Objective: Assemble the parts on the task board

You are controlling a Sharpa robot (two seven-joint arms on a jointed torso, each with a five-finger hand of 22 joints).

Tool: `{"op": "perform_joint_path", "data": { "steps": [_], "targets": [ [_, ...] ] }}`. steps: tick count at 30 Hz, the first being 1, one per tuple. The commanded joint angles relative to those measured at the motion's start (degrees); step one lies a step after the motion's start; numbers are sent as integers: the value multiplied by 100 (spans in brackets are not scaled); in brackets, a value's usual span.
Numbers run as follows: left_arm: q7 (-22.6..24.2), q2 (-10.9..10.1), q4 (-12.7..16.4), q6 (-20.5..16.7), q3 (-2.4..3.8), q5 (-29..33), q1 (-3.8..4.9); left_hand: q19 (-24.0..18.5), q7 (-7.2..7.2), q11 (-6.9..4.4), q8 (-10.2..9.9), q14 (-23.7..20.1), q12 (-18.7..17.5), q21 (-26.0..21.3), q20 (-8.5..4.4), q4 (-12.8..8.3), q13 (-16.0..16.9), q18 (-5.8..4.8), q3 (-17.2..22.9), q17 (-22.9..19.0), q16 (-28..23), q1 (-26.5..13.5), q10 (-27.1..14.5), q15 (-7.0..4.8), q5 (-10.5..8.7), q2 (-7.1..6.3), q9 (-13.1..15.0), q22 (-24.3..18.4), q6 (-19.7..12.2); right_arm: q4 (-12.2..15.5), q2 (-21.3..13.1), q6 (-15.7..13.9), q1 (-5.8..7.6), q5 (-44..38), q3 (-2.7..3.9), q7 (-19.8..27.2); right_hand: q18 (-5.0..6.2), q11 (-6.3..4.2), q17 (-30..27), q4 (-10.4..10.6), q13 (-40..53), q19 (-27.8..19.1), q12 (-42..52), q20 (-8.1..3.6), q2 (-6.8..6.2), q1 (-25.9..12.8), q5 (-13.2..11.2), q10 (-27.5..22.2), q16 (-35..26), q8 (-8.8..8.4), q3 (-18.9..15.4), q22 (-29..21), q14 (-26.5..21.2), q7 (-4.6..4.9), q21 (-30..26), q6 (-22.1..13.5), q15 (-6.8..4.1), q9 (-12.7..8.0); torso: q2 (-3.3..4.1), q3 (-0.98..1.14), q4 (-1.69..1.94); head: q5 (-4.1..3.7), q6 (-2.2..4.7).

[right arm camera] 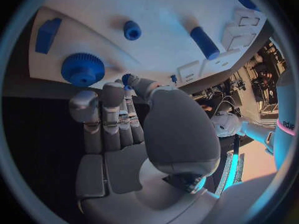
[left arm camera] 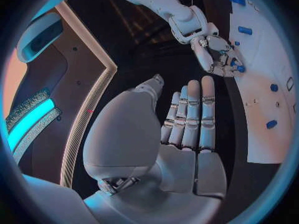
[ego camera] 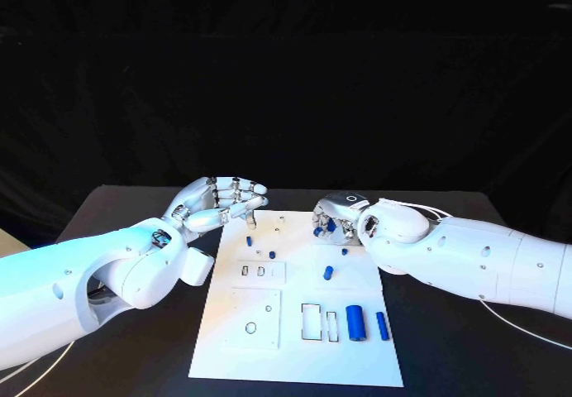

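Right silver many-fingered hand (ego camera: pixel 337 217) hovers at the far edge of the white plastic task board (ego camera: pixel 298 347), fingers closed on a small blue part, and we judge the toothed blue gear part (right arm camera: pixel 82 68) just past its fingertips.

No text, label, brand, number or sign could be read anywhere. A few pale letters stood on a pink band (right arm camera: pixel 285 126) at the rim of the right wrist view, too small and cut off to make out. The board (ego camera: pixel 298 347) bore only outlined slots and holes, no writing.
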Motion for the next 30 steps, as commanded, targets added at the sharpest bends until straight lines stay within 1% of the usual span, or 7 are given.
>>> {"op": "perform_joint_path", "data": {
  "steps": [1, 4, 9, 15, 18, 26, 30],
  "targets": [
    [34, 12, -25, 103, 6, 38, 10, -35, 188, 7, -9, -52, 6, 20, -1, 6, 6, 26, -18, -6, -39, 8, -40, 2, -25, 61, 10, 5, -38, 8, 25, -340, 14, 29, 7, -170, -94, 17, 14, 34, -7, 30, -18, 10, -10, -38, -16, 12, 37, 12, -3, 6, -17, -1, 31, 1, -21, 8, -2, 0, -2, 21, 34],
    [34, 13, -104, 121, 6, 75, 17, -35, 188, 7, -9, -52, 6, 20, -1, 6, 6, 26, -18, -6, -39, 8, -40, 2, -25, 61, 10, 5, -38, -32, 96, -431, 37, 14, 18, -213, -98, 20, 30, 35, -10, 39, -24, 12, -18, -40, -14, 4, 53, 10, -3, 25, -14, 3, 42, -5, -22, 12, -2, -4, 2, 30, 72],
    [47, 16, -233, 96, 6, 194, 42, -40, 189, 8, -8, -52, 10, 24, 0, 4, 6, 27, -15, -9, -43, 17, -43, 2, -25, 70, 13, 7, -41, -237, 315, -553, 56, 0, 38, -252, -102, 21, 44, 28, -13, 53, -30, 14, -21, -25, 3, -3, 73, 10, 11, 51, -10, 7, 58, -12, -22, 21, 11, -3, 10, 53, 119],
    [54, 23, -292, 108, 6, 258, 56, -41, 189, 8, -7, -51, 12, 26, 1, 1, 7, 27, -13, -9, -44, 24, -44, 1, -25, 73, 15, 8, -42, -545, 643, -627, 64, 24, 66, -234, -102, 33, 47, 31, -20, 53, -41, 19, -35, -27, 8, -28, 89, 1, 23, 52, -9, 24, 55, -38, -17, 30, 23, -9, 20, 60, 126],
    [57, 37, -306, 110, 6, 267, 59, -41, 189, 8, -7, -51, 12, 26, 1, 1, 7, 27, -13, -9, -44, 24, -44, 1, -25, 73, 15, 8, -42, -637, 773, -624, 64, 35, 75, -216, -100, 35, 48, 29, -21, 49, -43, 20, -37, -23, 11, -33, 93, -1, 28, 43, -9, 27, 49, -43, -15, 32, 35, -16, 19, 68, 132],
    [58, 58, -336, 109, 7, 275, 66, -41, 189, 8, -7, -51, 12, 26, 1, 1, 7, 27, -13, -9, -44, 24, -44, 1, -25, 73, 15, 8, -42, -822, 1045, -605, 64, 46, 84, -205, -106, 40, 75, 30, -23, 63, -44, 24, -38, -21, 16, -41, 118, -4, 37, 72, -4, 36, 67, -51, -15, 37, 84, -41, 47, 71, 145],
    [55, 56, -338, 105, 7, 275, 69, -41, 189, 8, -7, -51, 12, 26, 1, 1, 7, 27, -13, -9, -44, 24, -44, 1, -25, 73, 15, 8, -42, -938, 1150, -577, 64, 47, 85, -222, -109, 47, 86, 32, -26, 71, -46, 29, -48, -25, 18, -51, 133, -10, 41, 87, -3, 49, 76, -64, -12, 41, 103, -54, 31, 74, 150]
  ]
}}
